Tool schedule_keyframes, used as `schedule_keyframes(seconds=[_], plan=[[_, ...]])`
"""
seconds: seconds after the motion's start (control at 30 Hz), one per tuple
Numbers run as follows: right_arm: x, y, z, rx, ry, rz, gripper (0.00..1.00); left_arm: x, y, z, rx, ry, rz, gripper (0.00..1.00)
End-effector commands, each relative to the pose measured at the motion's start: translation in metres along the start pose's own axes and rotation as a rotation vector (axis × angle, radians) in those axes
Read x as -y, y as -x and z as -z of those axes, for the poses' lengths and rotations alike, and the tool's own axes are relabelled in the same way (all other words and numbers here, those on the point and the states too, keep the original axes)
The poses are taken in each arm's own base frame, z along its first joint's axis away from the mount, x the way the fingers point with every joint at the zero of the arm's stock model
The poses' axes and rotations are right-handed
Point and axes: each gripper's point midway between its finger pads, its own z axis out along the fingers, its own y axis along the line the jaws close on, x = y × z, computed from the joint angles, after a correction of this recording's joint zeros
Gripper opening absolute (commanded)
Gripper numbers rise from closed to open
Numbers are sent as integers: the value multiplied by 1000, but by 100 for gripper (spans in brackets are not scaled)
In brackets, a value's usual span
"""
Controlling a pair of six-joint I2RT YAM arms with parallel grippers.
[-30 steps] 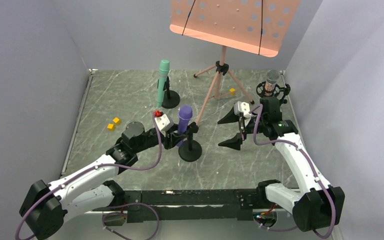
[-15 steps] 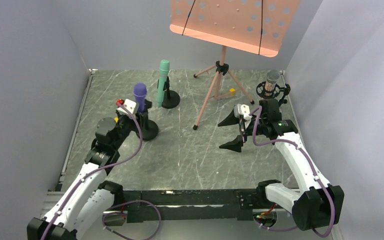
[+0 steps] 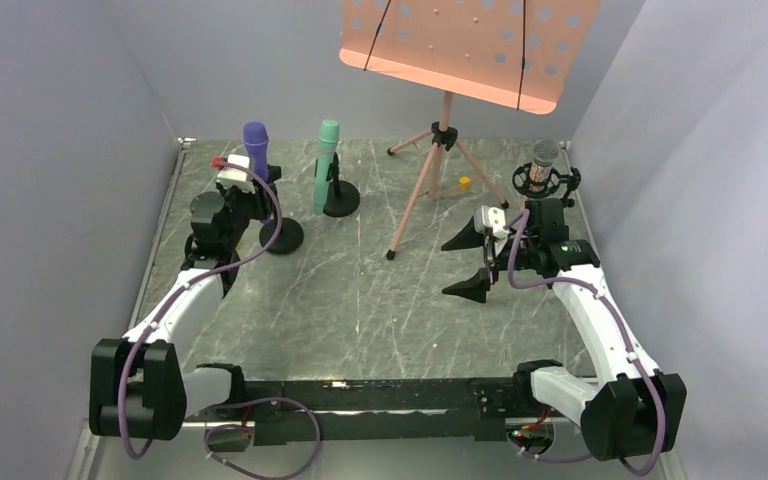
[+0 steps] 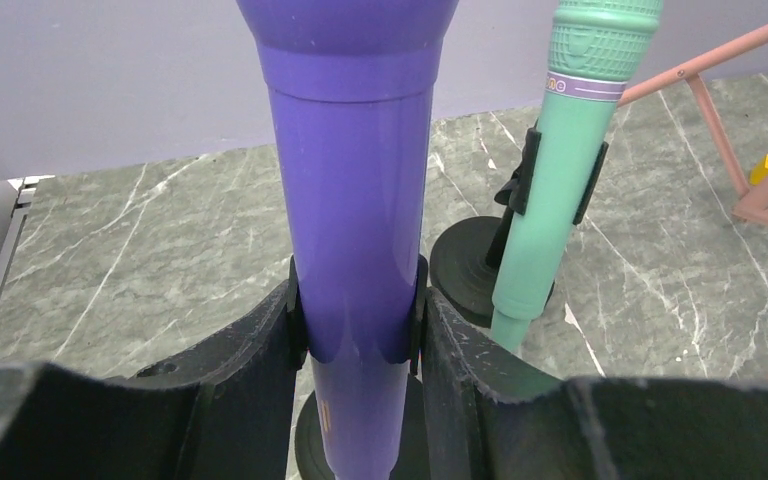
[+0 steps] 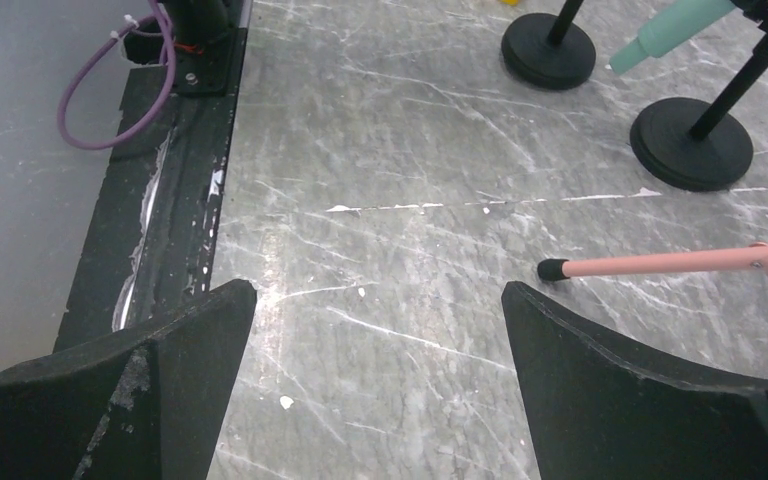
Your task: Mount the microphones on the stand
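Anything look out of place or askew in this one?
Nothing spilled or broken. The mint green microphone leans slightly in its clip, and a small yellow block lies loose by the pink tripod. The left claw grips the purple microphone at its clip.

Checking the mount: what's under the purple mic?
A black round base sits below the purple mic. The pole joining them is mostly hidden by the mic and the left gripper closed around it.
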Motion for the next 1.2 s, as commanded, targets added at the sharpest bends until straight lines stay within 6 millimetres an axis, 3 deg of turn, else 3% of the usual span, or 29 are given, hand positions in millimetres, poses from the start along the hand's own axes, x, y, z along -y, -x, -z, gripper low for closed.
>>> schedule_keyframes(seconds=[0.0,0.07,0.1,0.2,0.3,0.47,0.6,0.7,0.8,0.93,1.03,1.17], plan=[[-1,13,4,52,3,58,100,1,47,-3,170,-20,-10,0],[1,13,5,54,-4,54,100,-3,33,-1,146,-11,8,1],[2,13,7,55,-11,50,100,-5,27,0,133,-5,23,5],[6,13,11,56,-31,44,100,-9,17,6,98,15,68,40],[10,13,16,58,-55,40,100,-9,21,19,90,29,108,73],[18,15,28,65,-107,33,100,-10,27,42,30,67,139,97],[28,17,40,42,-181,7,100,-10,36,69,-15,97,155,99],[46,16,54,-45,-331,-101,100,6,45,105,-50,58,198,99],[71,18,80,-98,-601,-246,100,34,54,146,-46,-40,259,99],[96,36,135,-9,-1060,-386,100,72,64,188,-38,-192,374,99],[92,54,165,84,-1270,-469,100,88,67,205,-26,-266,414,99],[83,75,185,113,-1374,-447,100,86,61,211,-33,-246,415,99]])
